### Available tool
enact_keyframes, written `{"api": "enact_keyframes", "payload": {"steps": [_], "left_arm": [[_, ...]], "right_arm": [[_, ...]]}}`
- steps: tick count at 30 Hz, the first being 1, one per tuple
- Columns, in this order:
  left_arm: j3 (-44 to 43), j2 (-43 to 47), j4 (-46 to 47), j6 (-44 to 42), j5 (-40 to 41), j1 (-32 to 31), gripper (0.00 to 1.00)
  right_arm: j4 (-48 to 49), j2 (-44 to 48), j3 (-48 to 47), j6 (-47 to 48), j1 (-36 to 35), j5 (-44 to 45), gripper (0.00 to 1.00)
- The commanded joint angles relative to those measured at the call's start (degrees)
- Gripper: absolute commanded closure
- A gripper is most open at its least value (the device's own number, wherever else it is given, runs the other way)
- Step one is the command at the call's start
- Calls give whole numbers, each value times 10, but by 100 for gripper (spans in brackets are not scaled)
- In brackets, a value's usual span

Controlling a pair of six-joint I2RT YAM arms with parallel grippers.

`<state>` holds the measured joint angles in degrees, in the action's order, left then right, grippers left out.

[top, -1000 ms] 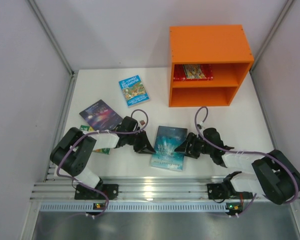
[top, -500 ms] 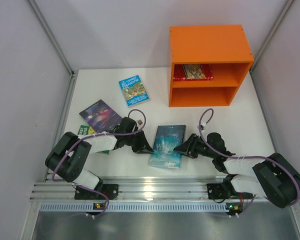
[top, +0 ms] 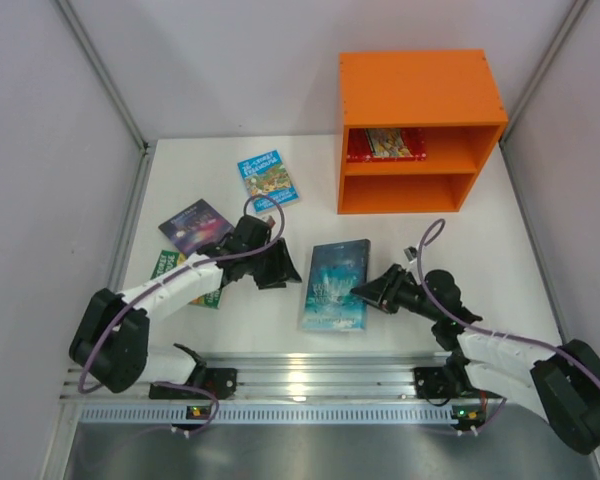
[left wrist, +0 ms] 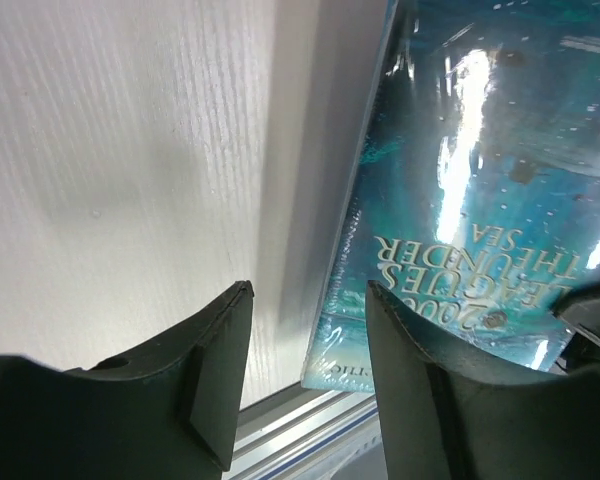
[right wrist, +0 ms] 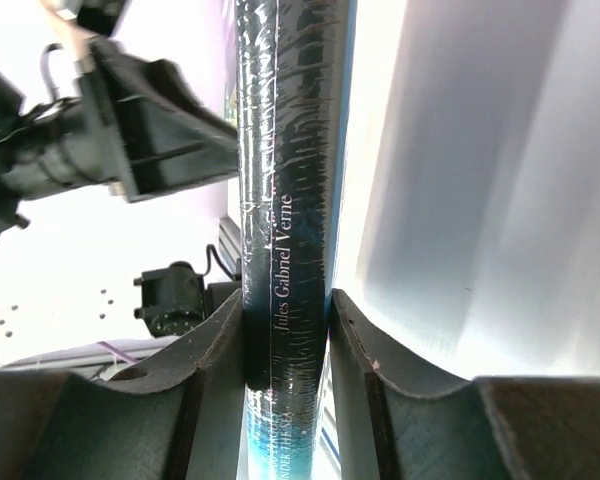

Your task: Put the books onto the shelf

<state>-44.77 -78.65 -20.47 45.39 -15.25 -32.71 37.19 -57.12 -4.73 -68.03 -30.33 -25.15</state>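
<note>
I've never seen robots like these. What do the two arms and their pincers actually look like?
Both arms are mostly black with a white forearm section, and a thin purple cable loops along each. The left gripper and right gripper each end in two dark, wedge-shaped fingers.

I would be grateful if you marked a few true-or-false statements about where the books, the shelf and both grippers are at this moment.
1. The right gripper is clamped on the spine of the teal book. True.
2. The shelf has a book in its lower compartment. False: its only book, the red-bordered book, lies in the upper compartment.
3. The left gripper grips the teal book. False: its jaws are open beside the book's left edge.
4. The light-blue book lies flat on the table, apart from the shelf. True.
</note>
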Motion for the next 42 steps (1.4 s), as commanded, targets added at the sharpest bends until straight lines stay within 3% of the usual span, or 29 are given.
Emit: {"api": "enact_keyframes", "payload": {"steps": [1,4,12,16,26,34,42], "left_arm": [[-16,50,-33,-15,34,2,46],[1,49,-5,-24,10,2,46],[20,58,10,-6,-7,2,48],[10,65,-11,-16,-3,2,48],[27,113,-33,-23,0,1,47],[42,159,-41,-12,-15,2,47],[60,197,-39,-5,-15,2,47]], "right_arm": [[33,67,-6,1,16,0,100],[-62,101,-19,41,15,-10,100],[-145,253,4,3,65,43,100],[-137,267,4,-24,119,44,100],[-66,202,-31,-67,234,69,100],[30,105,-83,-101,273,86,100],[31,60,-138,-84,291,129,100]]}}
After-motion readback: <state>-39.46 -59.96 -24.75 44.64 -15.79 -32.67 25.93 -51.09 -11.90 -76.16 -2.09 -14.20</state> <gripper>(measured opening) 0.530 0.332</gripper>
